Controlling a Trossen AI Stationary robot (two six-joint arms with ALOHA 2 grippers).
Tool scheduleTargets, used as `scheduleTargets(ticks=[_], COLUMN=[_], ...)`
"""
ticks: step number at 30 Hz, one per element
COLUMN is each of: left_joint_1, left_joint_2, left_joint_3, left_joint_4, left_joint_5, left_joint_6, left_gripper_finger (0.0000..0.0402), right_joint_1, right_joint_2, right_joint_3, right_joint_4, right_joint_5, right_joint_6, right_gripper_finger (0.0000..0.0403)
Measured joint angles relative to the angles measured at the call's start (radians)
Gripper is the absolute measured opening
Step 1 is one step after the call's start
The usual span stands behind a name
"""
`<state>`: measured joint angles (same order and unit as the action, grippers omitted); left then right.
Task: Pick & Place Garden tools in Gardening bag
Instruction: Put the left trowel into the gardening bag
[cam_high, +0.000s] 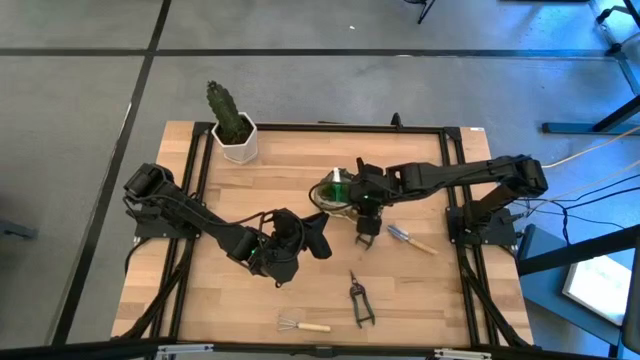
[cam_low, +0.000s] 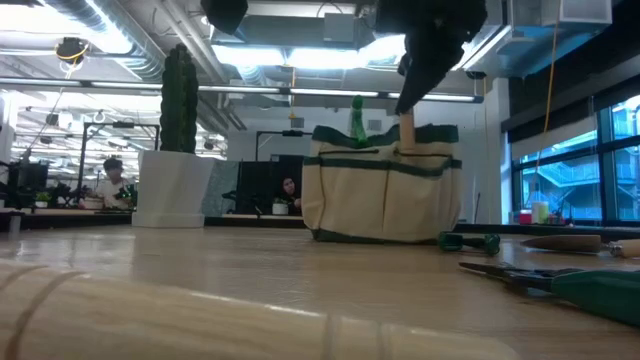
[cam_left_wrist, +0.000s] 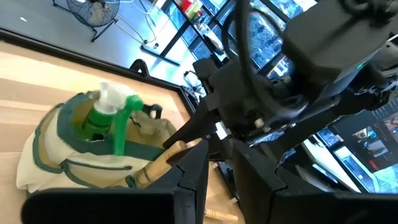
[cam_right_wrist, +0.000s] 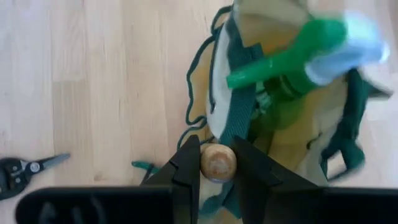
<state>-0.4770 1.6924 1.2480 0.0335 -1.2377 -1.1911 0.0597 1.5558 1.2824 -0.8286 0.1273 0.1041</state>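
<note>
The gardening bag stands upright on the table's far middle, a green spray bottle sticking out of its mouth. My right gripper hangs over the bag's right part, shut on a wooden-handled garden tool. My left gripper is at mid-table, near and left of the bag, pointing level at it. Its fingers stand narrowly open with nothing between them. A trowel, dark shears and a wire rake lie flat on the table. My right gripper pinches the top end of the tool's wooden handle between its two fingers. The fingers slant down from the table's right. The handle hangs tilted below them and runs down to the bag's rim; the tool's lower end is hidden there.
A cactus in a white pot stands at the far left. A small dark tool lies just near-right of the bag. The table's left half is bare wood but for the cactus and the wire rake. People sit in the room beyond the far edge.
</note>
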Motion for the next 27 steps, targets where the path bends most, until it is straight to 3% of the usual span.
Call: scheduleTargets(ticks=[13,21,27], left_joint_1=[-0.001,-0.001,-0.001], left_joint_2=[0.000,0.000,0.000], left_joint_3=[0.000,0.000,0.000], left_joint_4=[0.000,0.000,-0.001], left_joint_5=[-0.002,-0.001,-0.001], left_joint_6=[-0.001,0.000,0.008], left_gripper_finger=[0.0065,0.0065,0.0065], right_joint_1=[0.000,0.000,0.000], right_joint_2=[0.003,-0.014,-0.045], right_joint_3=[-0.016,0.020,0.117], right_joint_4=[0.024,-0.069,-0.134], right_joint_5=[0.016,0.074,0.091], right_joint_6=[-0.014,-0.010,-0.007], right_gripper_finger=[0.0076,0.0209,0.0268])
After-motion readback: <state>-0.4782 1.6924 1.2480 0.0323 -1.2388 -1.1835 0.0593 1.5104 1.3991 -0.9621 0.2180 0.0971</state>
